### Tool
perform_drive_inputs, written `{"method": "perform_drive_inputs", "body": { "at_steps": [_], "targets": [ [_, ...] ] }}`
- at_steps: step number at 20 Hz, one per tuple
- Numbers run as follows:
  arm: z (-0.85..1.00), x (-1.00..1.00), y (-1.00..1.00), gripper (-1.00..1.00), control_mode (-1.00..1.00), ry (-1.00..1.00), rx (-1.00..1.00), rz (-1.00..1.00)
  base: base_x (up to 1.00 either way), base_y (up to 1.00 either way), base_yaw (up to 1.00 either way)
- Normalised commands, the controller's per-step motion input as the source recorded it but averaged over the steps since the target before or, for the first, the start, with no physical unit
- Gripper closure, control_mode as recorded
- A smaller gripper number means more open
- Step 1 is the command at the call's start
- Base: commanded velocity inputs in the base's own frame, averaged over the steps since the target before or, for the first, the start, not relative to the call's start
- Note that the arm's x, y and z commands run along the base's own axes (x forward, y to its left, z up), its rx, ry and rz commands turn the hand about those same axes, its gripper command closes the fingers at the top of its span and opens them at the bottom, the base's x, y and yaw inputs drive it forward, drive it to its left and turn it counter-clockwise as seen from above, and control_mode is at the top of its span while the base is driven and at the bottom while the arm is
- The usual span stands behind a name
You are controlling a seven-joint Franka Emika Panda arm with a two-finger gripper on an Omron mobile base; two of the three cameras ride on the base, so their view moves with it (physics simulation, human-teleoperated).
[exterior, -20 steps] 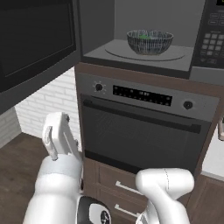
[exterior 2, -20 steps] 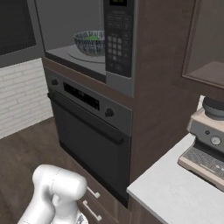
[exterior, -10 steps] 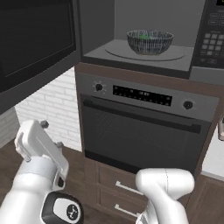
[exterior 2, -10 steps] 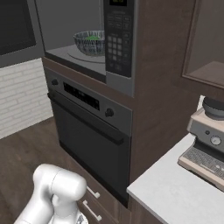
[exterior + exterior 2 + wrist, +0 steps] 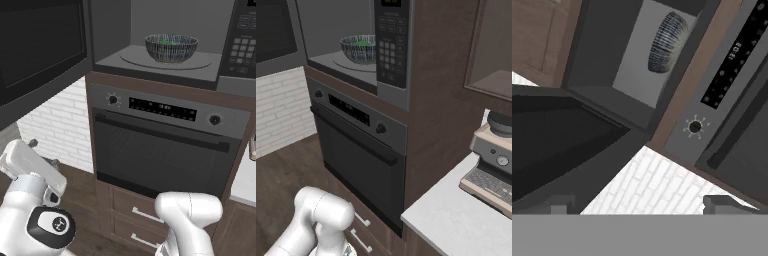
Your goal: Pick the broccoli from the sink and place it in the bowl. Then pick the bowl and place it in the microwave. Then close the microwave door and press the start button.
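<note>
The microwave point(image 5: 165, 65) stands open above the oven. Its door point(image 5: 40, 45) is swung out to the left. Inside, the striped dark bowl point(image 5: 171, 47) sits on the glass turntable, and the green broccoli point(image 5: 362, 43) lies in the bowl's hollow. The keypad point(image 5: 390, 55) is on the microwave's right side. My gripper point(image 5: 642, 204) is open and holds nothing. It is low at the left, below the open door point(image 5: 557, 145), looking up at the bowl point(image 5: 667, 35). My white hand point(image 5: 30, 167) shows at the lower left. The sink is out of view.
A black oven point(image 5: 160, 150) with a round knob point(image 5: 694, 127) and a bar handle sits under the microwave, with drawers point(image 5: 135, 215) below it. A white brick wall point(image 5: 60, 120) is to the left. A coffee machine point(image 5: 496, 160) stands on the pale counter point(image 5: 456, 220) at the right.
My hand has swung left and slightly lower, away from the oven front and under the open microwave door. The bowl and door have not moved.
</note>
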Motion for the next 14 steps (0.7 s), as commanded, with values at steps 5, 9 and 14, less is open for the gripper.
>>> {"method": "perform_drive_inputs", "body": {
  "at_steps": [5, 9, 14],
  "targets": [
    [-0.27, 0.46, 0.51, -1.0, -1.0, 0.0, -0.1, -0.06, 0.0, 0.0, 0.0],
    [-0.19, 0.51, 0.37, -1.0, -1.0, 0.0, -0.06, -0.07, 0.0, 0.0, 0.0],
    [-0.23, 0.69, 0.39, -1.0, -1.0, 0.0, 0.0, -0.09, 0.0, 0.0, 0.0]
  ]
}}
